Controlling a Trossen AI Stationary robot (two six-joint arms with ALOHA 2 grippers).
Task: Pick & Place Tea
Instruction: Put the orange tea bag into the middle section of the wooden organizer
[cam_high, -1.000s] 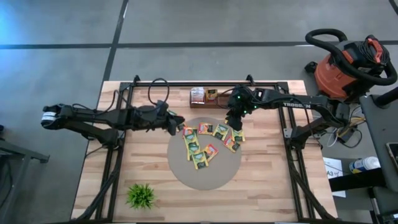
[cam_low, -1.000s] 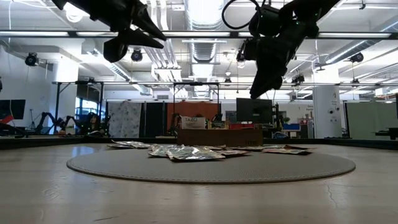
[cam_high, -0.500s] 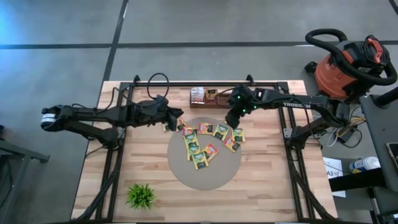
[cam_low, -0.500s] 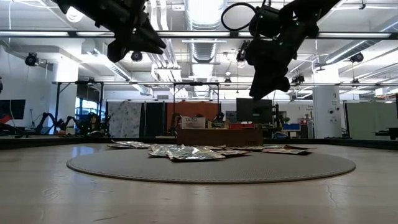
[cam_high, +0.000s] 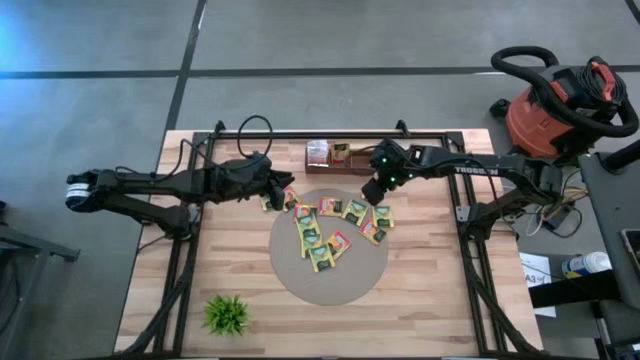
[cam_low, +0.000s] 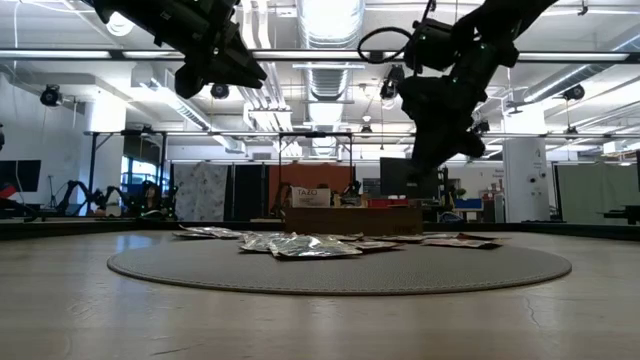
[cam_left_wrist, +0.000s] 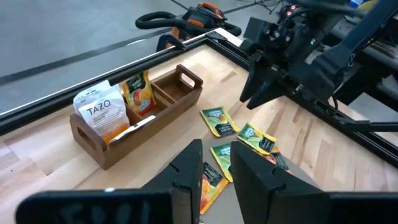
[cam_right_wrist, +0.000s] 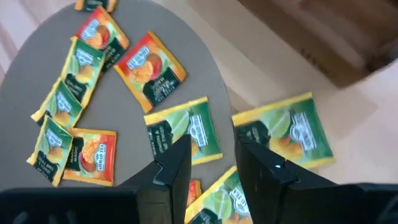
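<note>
Several tea sachets (cam_high: 330, 228), yellow-green and orange, lie flat and scattered on a round grey mat (cam_high: 330, 282); they show too in the right wrist view (cam_right_wrist: 184, 132) and low down in the low view (cam_low: 300, 244). My left gripper (cam_high: 279, 193) hovers high over the mat's left rim, open with a narrow gap and nothing between its fingers (cam_left_wrist: 186, 171). My right gripper (cam_high: 372, 194) hangs over the mat's far right part, slanting down, open and holding nothing (cam_right_wrist: 214, 158); the left wrist view shows it farther off (cam_left_wrist: 260, 93).
A wooden box (cam_high: 335, 156) with compartments stands at the far edge; it holds upright tea packets (cam_left_wrist: 102, 112). A small green plant (cam_high: 227, 313) stands near the front left. A red vacuum (cam_high: 560, 100) is on the floor at the right.
Both wrists have rolled about their own axes. My right gripper has also sunk a little toward the sachets. The sachets lie as before.
</note>
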